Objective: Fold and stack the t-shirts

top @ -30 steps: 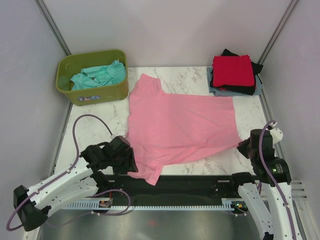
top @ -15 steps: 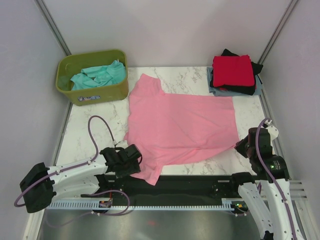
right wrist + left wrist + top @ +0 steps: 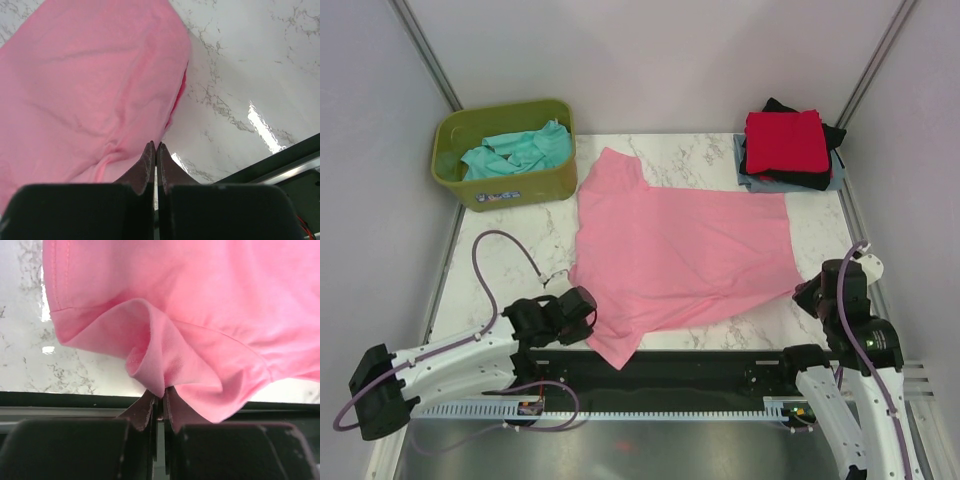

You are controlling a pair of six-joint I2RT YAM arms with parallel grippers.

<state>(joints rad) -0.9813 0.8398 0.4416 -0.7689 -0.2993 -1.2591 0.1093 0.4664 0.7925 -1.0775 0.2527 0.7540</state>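
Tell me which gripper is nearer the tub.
Left. The left gripper grips the shirt on the same side as the tub; the right gripper is at the opposite, right side.

We are seeing the pink t-shirt (image 3: pixel 680 255) as soft, matt cloth with a stitched hem. The table (image 3: pixel 700 150) is showing a smooth, glossy marble-look top that is catching the light. The tub (image 3: pixel 545 180) is looking like smooth olive plastic, and the teal t-shirt (image 3: pixel 515 150) is reading as matt, crumpled cloth.
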